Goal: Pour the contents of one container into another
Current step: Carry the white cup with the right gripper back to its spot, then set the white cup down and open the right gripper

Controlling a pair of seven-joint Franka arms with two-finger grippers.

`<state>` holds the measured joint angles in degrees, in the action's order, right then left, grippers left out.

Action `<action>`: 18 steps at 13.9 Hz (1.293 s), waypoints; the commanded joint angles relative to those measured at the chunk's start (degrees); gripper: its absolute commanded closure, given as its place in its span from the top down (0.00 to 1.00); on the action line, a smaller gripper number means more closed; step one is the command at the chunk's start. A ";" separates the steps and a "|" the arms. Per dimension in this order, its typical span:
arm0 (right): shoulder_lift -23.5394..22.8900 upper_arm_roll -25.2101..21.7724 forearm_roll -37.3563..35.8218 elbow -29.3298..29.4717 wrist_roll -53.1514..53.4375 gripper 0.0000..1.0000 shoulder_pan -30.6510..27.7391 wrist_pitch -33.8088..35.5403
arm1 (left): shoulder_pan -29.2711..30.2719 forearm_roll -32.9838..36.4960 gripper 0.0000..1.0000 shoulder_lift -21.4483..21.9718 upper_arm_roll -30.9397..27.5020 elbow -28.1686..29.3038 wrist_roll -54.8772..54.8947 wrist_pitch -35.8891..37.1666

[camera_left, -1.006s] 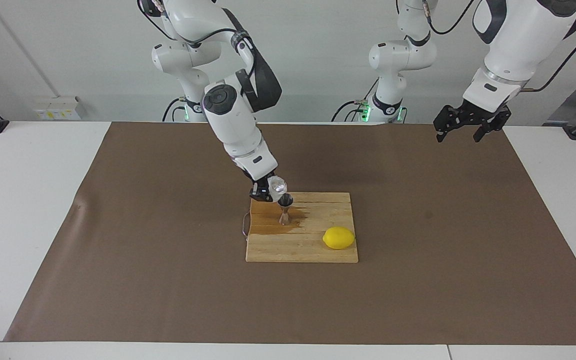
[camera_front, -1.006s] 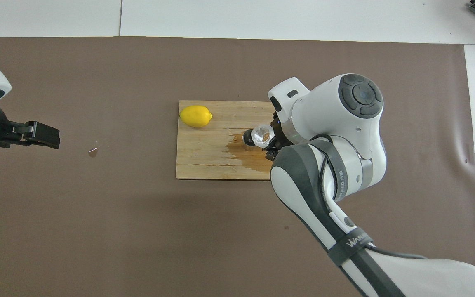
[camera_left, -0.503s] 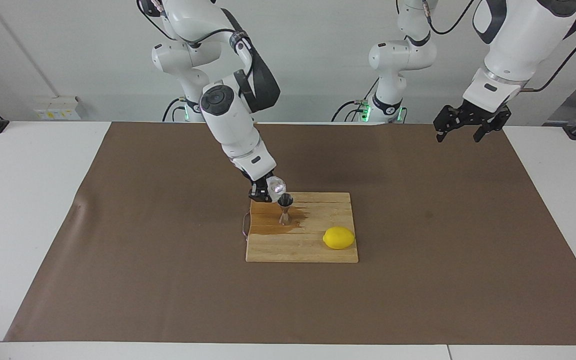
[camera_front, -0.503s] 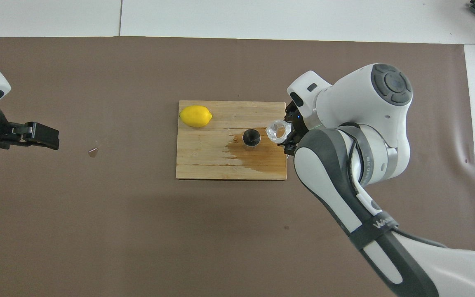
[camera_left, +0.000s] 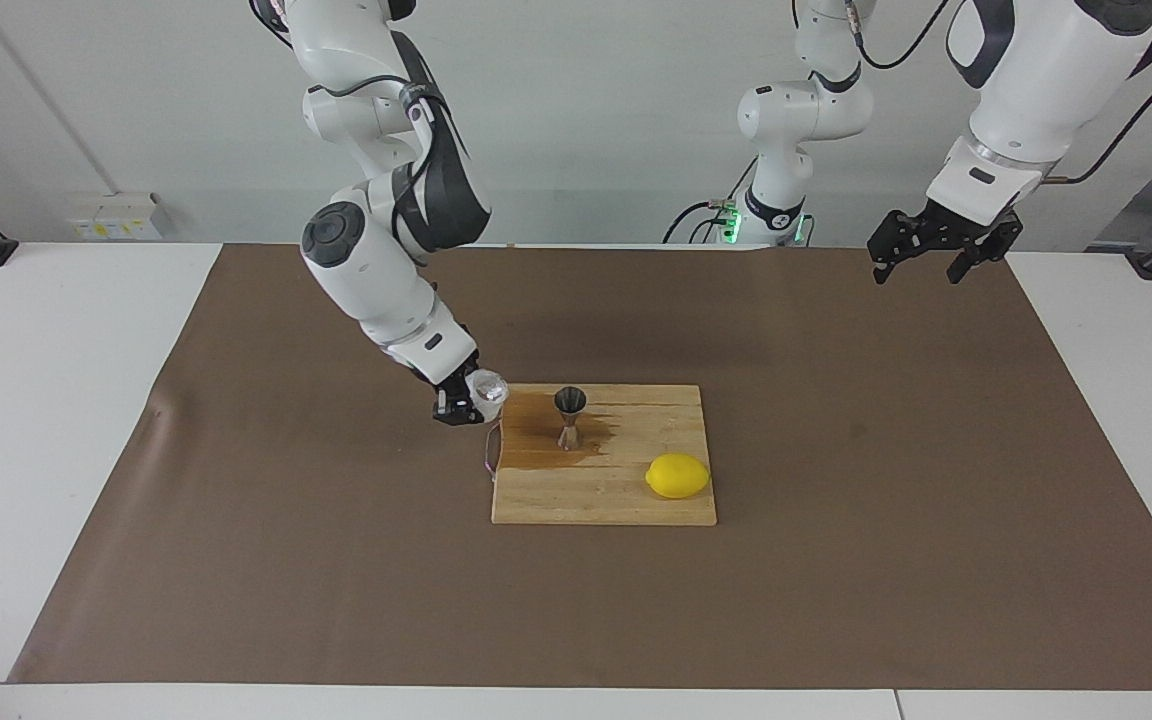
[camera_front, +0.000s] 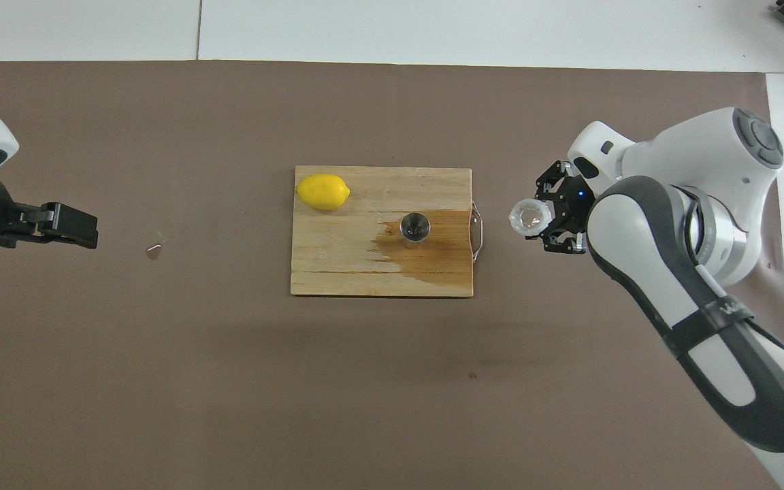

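Facing view: tumbler (camera_left: 487,389) just off board (camera_left: 604,490) edge.

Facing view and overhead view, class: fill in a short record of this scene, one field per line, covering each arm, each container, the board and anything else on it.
right gripper: shut on the glass, over the brown mat beside the board
left gripper: open, empty, waiting over the mat at its own end
jigger: upright on the board
board: wooden, dark wet patch around the jigger
lemon: on the board, apart from the jigger
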<state>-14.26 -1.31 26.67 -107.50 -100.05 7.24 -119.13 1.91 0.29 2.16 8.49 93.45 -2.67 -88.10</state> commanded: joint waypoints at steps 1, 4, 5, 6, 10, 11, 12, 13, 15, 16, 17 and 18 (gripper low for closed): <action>2.39 0.69 5.22 -6.48 -10.83 0.37 -4.94 -2.94 | 0.20 -0.64 1.00 1.70 -0.14 1.73 -0.40 1.18; 1.87 0.78 9.17 -10.96 -20.59 0.38 -8.46 -6.45 | 0.20 -0.64 1.00 1.70 -0.14 1.65 -0.31 1.18; -0.14 0.69 13.19 -11.93 -25.24 0.39 -10.47 -6.55 | 0.11 -0.64 1.00 1.70 -0.14 1.65 -0.31 1.18; -1.98 0.69 16.11 -12.03 -30.50 0.43 -11.80 -6.73 | 0.20 -0.64 1.00 1.70 -0.14 1.73 -0.31 1.18; -5.26 0.69 18.33 -12.12 -37.94 0.48 -13.66 -8.93 | 0.20 -0.64 1.00 1.70 -0.14 1.65 -0.40 1.18; -5.26 0.69 18.33 -12.03 -37.42 0.96 -13.66 -8.66 | 0.20 -0.64 1.00 1.70 -0.14 1.65 -0.31 1.18; -5.17 0.69 18.33 -11.94 -36.28 1.00 -13.40 -8.66 | 0.20 -0.64 1.00 1.70 -0.14 1.73 -0.31 1.18; -4.91 0.69 18.33 -11.94 -34.96 1.00 -13.13 -8.57 | 0.20 -0.64 1.00 1.70 -0.14 1.65 -0.40 1.18; -2.81 0.60 18.16 -12.03 -32.07 1.00 -12.69 -8.14 | 0.20 -0.64 1.00 1.70 -0.14 1.65 -0.31 1.18; -1.14 0.52 17.37 -12.03 -29.70 1.00 -12.26 -7.00 | 0.20 -0.64 1.00 1.70 -0.14 1.65 -0.31 1.18; 0.53 0.51 16.76 -12.03 -26.20 1.00 -11.64 -5.08 | 0.20 -0.64 1.00 1.70 -0.14 1.73 -0.31 1.18; 1.94 0.51 14.92 -12.03 -22.33 1.00 -11.38 -3.49 | 0.20 -0.64 1.00 1.70 -0.14 1.65 -0.31 1.18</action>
<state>-16.49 -1.06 43.99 -118.79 -129.23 -4.82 -125.23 1.91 0.29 2.21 8.49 93.45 -2.68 -87.15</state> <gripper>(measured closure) 0.000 0.000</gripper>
